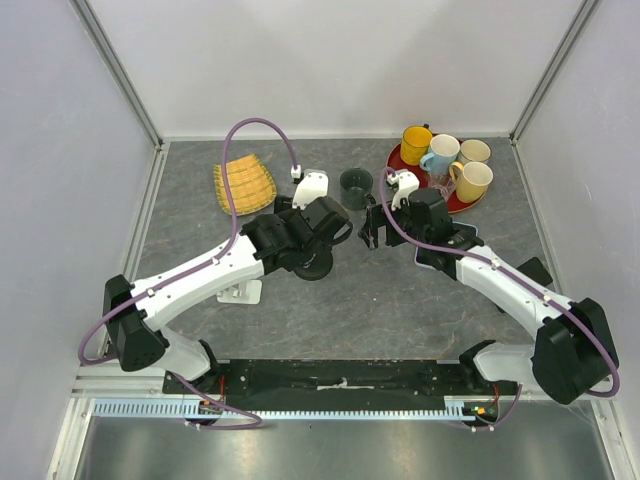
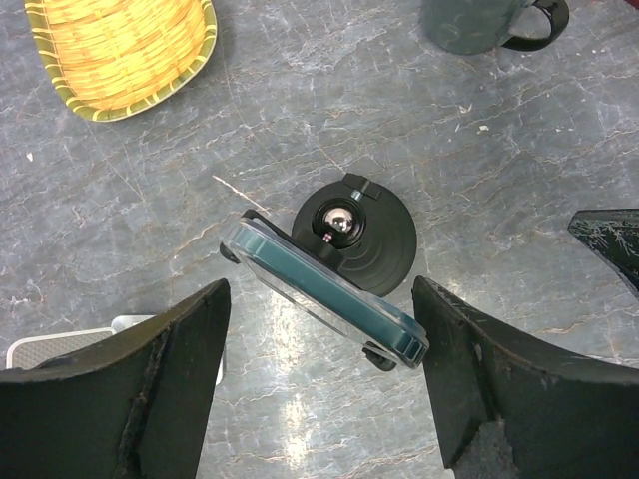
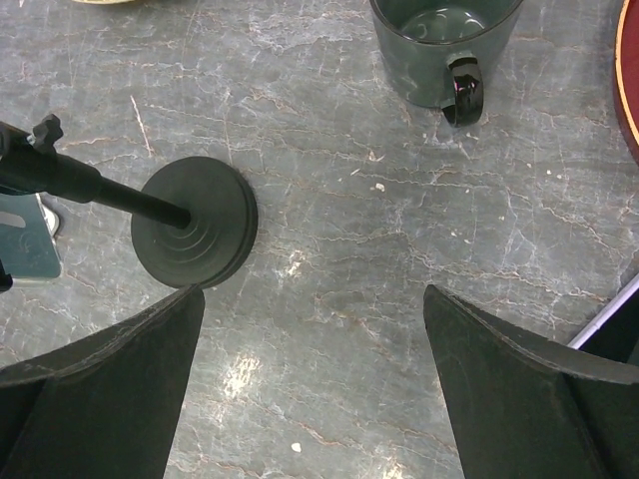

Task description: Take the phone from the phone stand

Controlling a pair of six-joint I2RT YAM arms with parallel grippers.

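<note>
The left gripper point(image 2: 318, 284) hangs over the phone point(image 2: 321, 297), its jaws wide on either side. The phone's lower right end is just beside the right finger point(image 2: 519, 389); whether they touch cannot be told. The phone sits tilted on the phone stand point(image 2: 374, 244) at the middle of the left wrist view, with bare table point(image 2: 300, 120) above it.

In the upper left of that view lies a wicker basket point(image 2: 125, 50), and in the upper right stands a green mug point(image 2: 479, 25), both well apart from the stand. A white object point(image 2: 60, 344) lies at the lower left, near the left finger point(image 2: 130, 389).

The right gripper point(image 3: 312, 291) hovers wide open over bare table, right of the stand. In the top view, a red tray point(image 1: 396, 160) of mugs sits at the upper right.
</note>
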